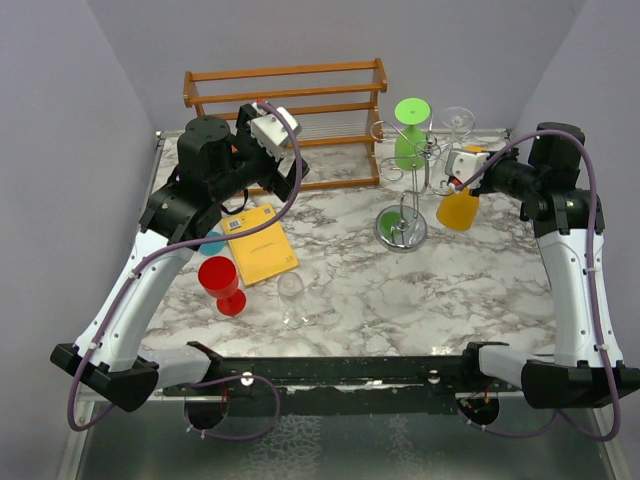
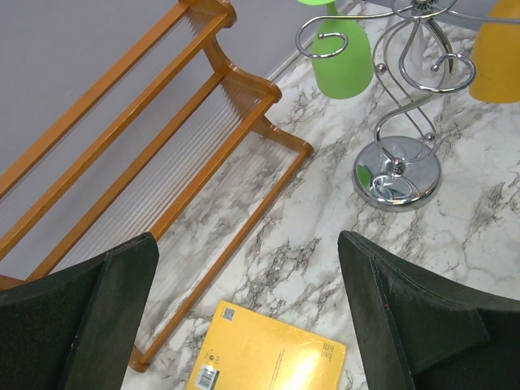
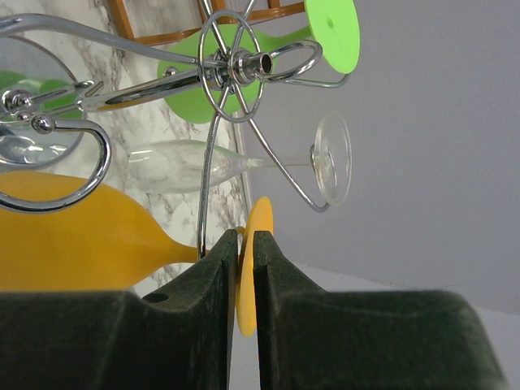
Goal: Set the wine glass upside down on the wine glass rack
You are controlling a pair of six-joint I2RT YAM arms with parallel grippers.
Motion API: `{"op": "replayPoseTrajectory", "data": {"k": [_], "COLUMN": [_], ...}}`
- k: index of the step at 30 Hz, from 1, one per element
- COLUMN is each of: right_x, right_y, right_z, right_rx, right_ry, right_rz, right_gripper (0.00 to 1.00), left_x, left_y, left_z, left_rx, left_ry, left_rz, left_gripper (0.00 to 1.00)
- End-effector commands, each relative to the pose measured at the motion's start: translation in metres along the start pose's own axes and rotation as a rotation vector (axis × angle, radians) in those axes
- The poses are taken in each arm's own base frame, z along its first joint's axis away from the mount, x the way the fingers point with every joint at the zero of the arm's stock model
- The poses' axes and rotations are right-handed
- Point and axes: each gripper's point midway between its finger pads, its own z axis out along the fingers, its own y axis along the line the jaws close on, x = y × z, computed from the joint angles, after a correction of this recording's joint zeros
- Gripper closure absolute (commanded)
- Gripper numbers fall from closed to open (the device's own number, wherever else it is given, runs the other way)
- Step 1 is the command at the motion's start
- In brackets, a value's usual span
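The silver wire rack stands right of centre. A green glass and a clear glass hang upside down on it. My right gripper is shut on the foot disc of a yellow wine glass, held bowl-down at the rack's right side. In the right wrist view its stem lies by a wire arm, and its bowl is under a curled arm. My left gripper is open and empty, above the table by the wooden shelf rack.
A brown wooden slatted rack stands at the back. A yellow book, a red glass and an upright clear glass sit front left. The left wrist view shows the book and the rack's base.
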Motion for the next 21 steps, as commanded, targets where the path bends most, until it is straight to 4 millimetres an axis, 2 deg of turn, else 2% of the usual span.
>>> {"op": "replayPoseTrajectory", "data": {"k": [1,10,21], "right_x": [-0.009,-0.016,-0.046], "right_y": [-0.006,-0.002,-0.003], "right_z": [0.003,0.004,0.000], "right_rx": [0.018,0.002,-0.020], "right_ry": [-0.056,-0.098,-0.241], "right_rz": [0.004,0.011,0.034], "right_gripper": [0.85,0.82,0.71], "left_x": [-0.004,-0.003,-0.002], "left_y": [-0.003,-0.003,-0.004], "left_z": [-0.006,-0.005,-0.006], "left_rx": [0.017,0.021,0.022], "left_ry": [-0.020,-0.016,-0.015], "left_rz": [0.013,0.012,0.016], "left_gripper": [0.04,0.04,0.04]}}
